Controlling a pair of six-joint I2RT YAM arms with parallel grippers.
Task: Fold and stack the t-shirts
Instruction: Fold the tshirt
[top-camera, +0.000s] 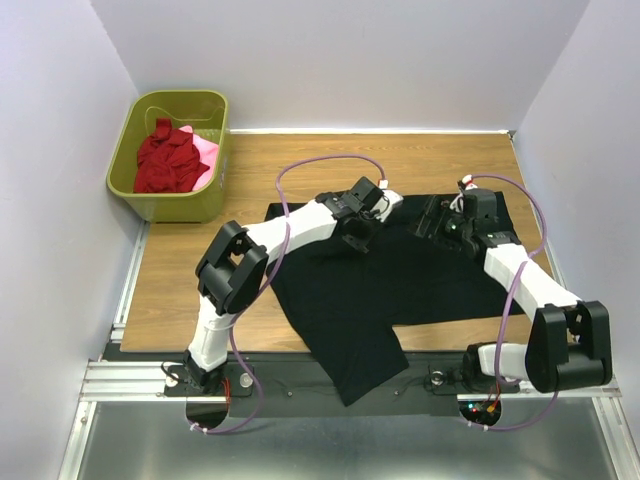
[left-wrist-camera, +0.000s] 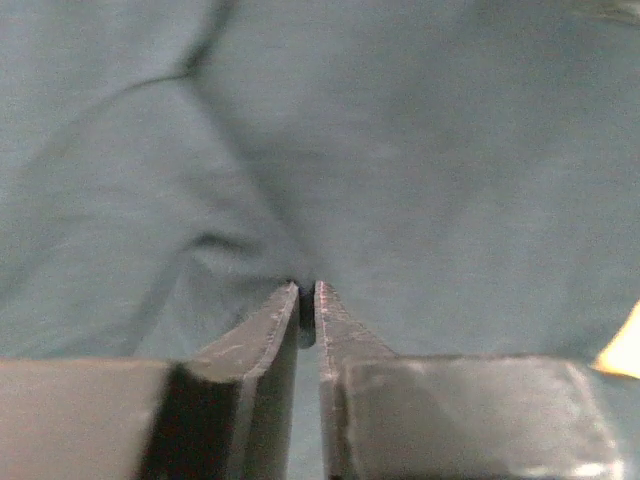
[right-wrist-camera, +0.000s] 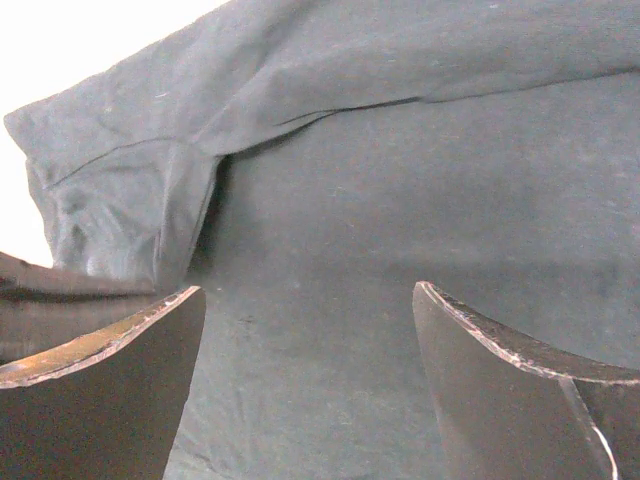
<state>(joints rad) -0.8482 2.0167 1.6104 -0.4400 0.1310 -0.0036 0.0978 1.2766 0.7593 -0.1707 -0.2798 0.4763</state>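
A wooden table (top-camera: 180, 290) is filling the top view, with white walls (top-camera: 350, 60) closing it in. The black t-shirt (top-camera: 400, 290) is lying spread at centre, one part hanging over the bottom edge. My left claw (left-wrist-camera: 308, 300) is pinching its cloth, nearly closed. My right claw (right-wrist-camera: 310, 330) is hovering wide apart over it. At upper left, an olive-green basket (top-camera: 150, 195) is holding a dark red t-shirt (top-camera: 165, 160) and a pink t-shirt (top-camera: 205, 150).

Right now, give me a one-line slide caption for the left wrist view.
Left gripper pinching a puckered fold of the black t-shirt, fingertips nearly closed.
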